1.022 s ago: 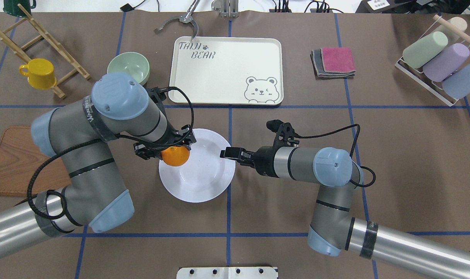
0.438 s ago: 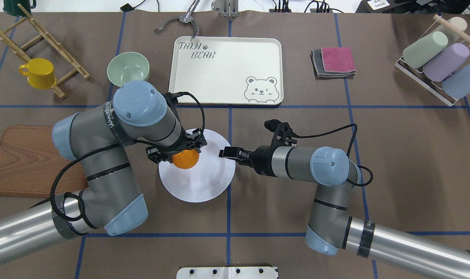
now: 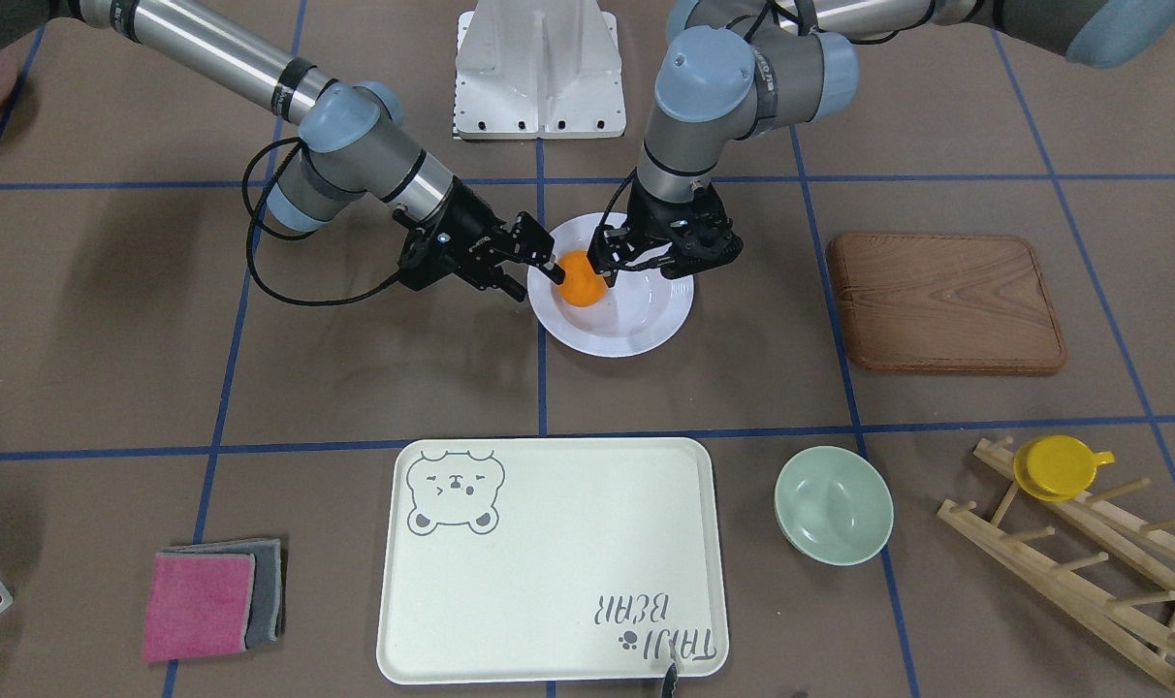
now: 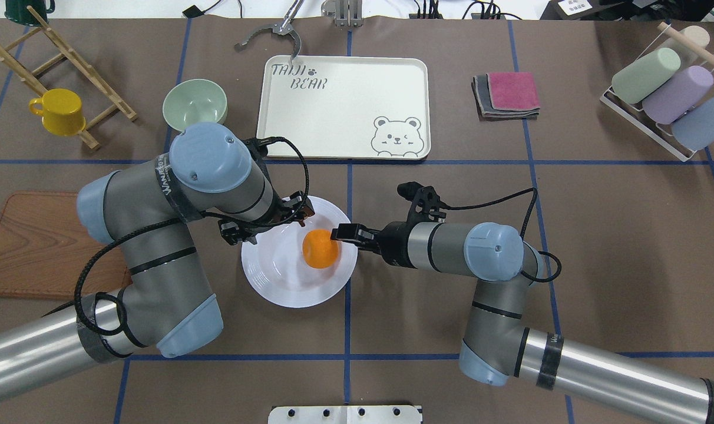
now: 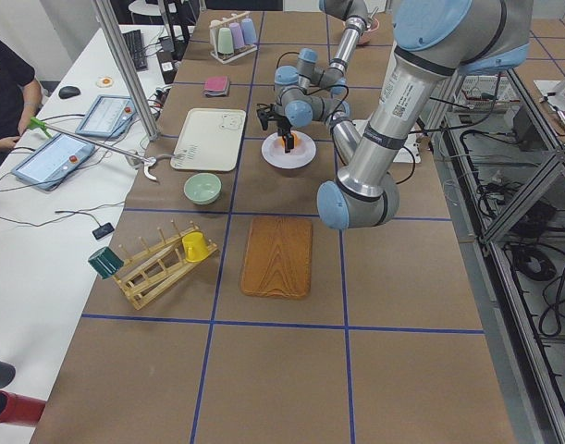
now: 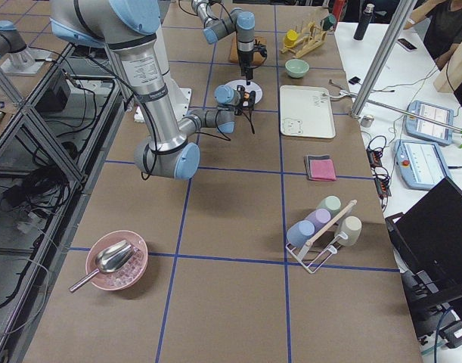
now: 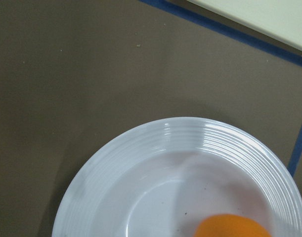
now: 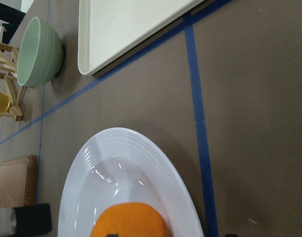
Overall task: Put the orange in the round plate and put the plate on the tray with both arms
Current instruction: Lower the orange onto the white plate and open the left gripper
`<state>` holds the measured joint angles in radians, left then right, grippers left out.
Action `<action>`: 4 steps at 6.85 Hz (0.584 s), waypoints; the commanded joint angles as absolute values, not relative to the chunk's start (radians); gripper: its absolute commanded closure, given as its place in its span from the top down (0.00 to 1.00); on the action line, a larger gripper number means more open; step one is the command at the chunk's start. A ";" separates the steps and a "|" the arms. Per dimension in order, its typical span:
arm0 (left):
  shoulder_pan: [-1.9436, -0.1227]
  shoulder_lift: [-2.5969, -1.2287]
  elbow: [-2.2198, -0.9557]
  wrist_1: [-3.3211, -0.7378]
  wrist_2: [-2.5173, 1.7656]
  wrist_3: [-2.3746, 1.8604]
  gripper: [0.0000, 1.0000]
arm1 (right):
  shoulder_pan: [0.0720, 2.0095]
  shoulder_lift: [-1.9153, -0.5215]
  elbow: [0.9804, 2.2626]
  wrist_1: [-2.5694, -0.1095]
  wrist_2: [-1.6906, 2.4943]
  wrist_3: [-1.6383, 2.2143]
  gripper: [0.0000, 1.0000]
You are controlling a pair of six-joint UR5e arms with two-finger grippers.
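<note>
Brown gridded tabletop [image 4: 598, 235]. Cream tray [image 4: 345, 106] lies apart from a white plate [image 4: 286, 294]. An orange [image 4: 320, 248] rests loose in the plate; step one looks done. At opposite rims the left pincer [image 4: 265, 225] and right pincer [image 4: 339, 233] hang spread; next, both must grip and lift level.

orange [image 4: 320, 248] in white round plate [image 4: 274, 284], cream tray [image 4: 345, 100] apart

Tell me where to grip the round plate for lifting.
I would grip the round plate by its wide ridged rim, from opposite sides: left tool on the left edge, right tool on the right edge. The rim flares outward; the orange lies in the well toward the right, so pinch shallow there.
</note>
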<state>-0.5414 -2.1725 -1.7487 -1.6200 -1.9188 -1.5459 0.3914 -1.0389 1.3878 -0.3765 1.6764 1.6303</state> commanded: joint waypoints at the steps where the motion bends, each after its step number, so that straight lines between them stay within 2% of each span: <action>1: -0.552 -2.161 -1.761 -1.618 -1.919 -1.517 0.97 | 0.390 -1.019 1.365 -0.373 1.678 1.629 0.75; 2: -0.554 -2.157 -1.763 -1.618 -1.919 -1.517 0.97 | 0.390 -1.019 1.365 -0.370 1.680 1.631 0.75; 3: -0.554 -2.157 -1.763 -1.618 -1.919 -1.516 0.97 | 0.391 -1.019 1.370 -0.362 1.686 1.635 0.69; 4: -0.554 -2.140 -1.775 -1.620 -1.919 -1.516 0.97 | 0.394 -1.017 1.377 -0.357 1.687 1.641 0.46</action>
